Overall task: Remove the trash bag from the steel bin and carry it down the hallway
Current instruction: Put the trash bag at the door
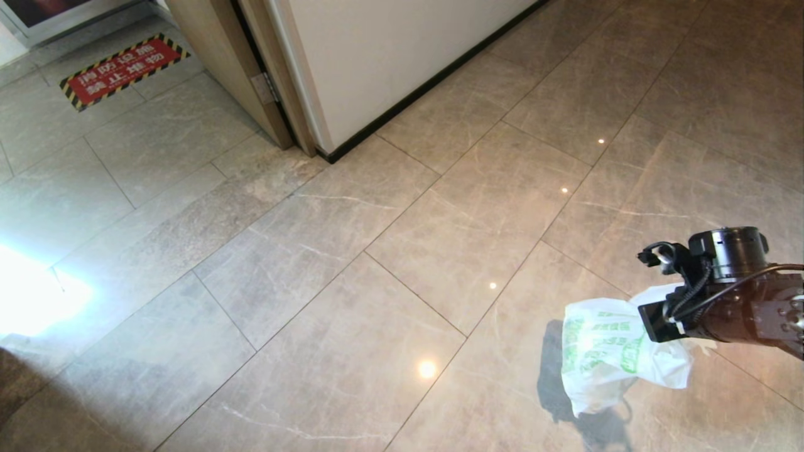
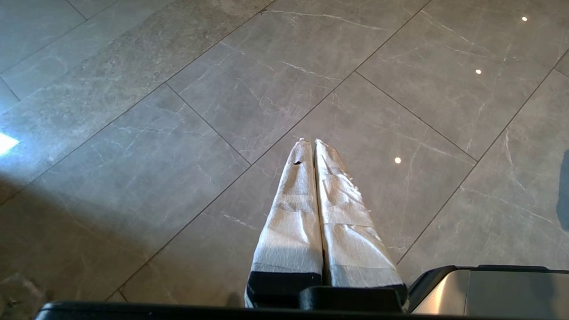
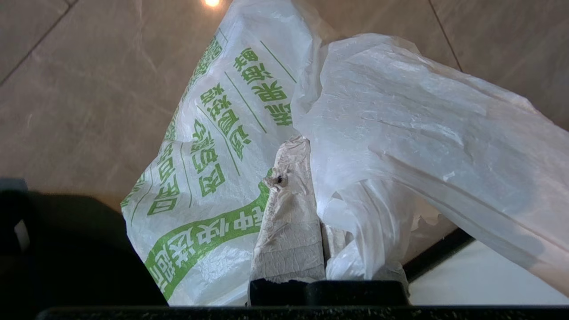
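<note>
A: Start close in. What's nearest?

B: At about four o'clock in the head view, the right claw [image 1: 653, 323] pinches the trash bag [image 1: 612, 355]. The bag hangs off the front of the arm, white with green printing, its shadow on the floor [image 1: 402, 238] beneath it. In the right wrist view one taped finger [image 3: 289, 213] is pressed into the bunched film, so the jaws are clamped on the plastic.

A: And the other arm?

B: The left claw [image 2: 314, 146] shows only in its own wrist view, fingers pressed together on nothing, pointed over bare tiles.

A: Where's the steel bin?

B: Not in any view. I'd judge the bag is already out of it and the carry is under way.

A: Further out?

B: Glossy marbled tiles run on, then at twelve o'clock a white wall [image 1: 389, 56] with black baseboard and a brown door frame [image 1: 220, 56]. At eleven o'clock, a red floor sign [image 1: 122, 69] with striped border. What's left is lowering the bag to the floor and letting go.
</note>
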